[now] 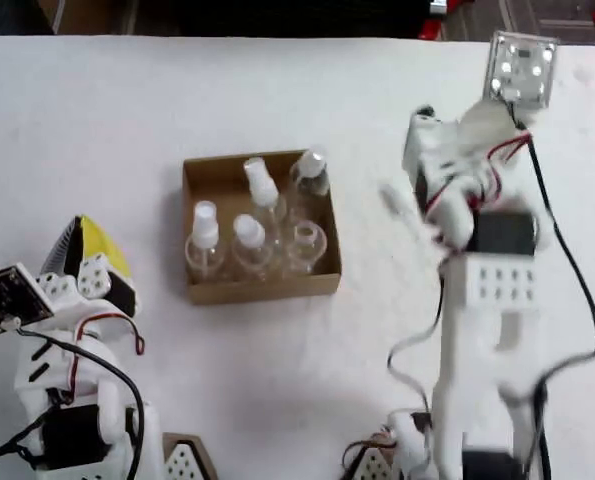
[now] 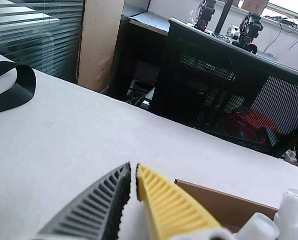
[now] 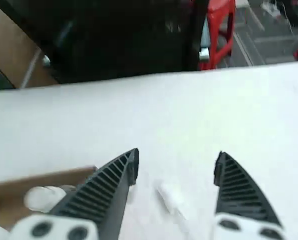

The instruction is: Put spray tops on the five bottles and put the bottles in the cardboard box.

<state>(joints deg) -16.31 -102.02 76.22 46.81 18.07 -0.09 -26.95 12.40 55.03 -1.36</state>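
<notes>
My right hand (image 3: 178, 155) is spread wide open above the worktop (image 1: 127, 110), gripping nothing. The loose spray top (image 3: 171, 199) lies on its side between the two jaws, just below their tips. From above, that spray top (image 1: 392, 197) sits beside the cardboard box (image 1: 262, 288), apart from its wall. My left hand (image 2: 133, 167) is closed and empty, parked well away at the other side of the box.

All five bottles (image 1: 205, 240) stand inside the box. Four look capped, while the bare bottle (image 1: 305, 240) in the near corner seems open-necked, so I judge this top to be the last one.

What worries me:
- The top is small and lying flat. If I close off-centre it could squirt out sideways or roll away across the worktop.
- Nothing holds the bare bottle. Pressing a top onto it could tip it or shove it into its neighbours.
- The box is crowded, so open jaws coming down may clip the tall sprayers next to it.
- Any tilt in my grip will make the stem miss the neck.
</notes>
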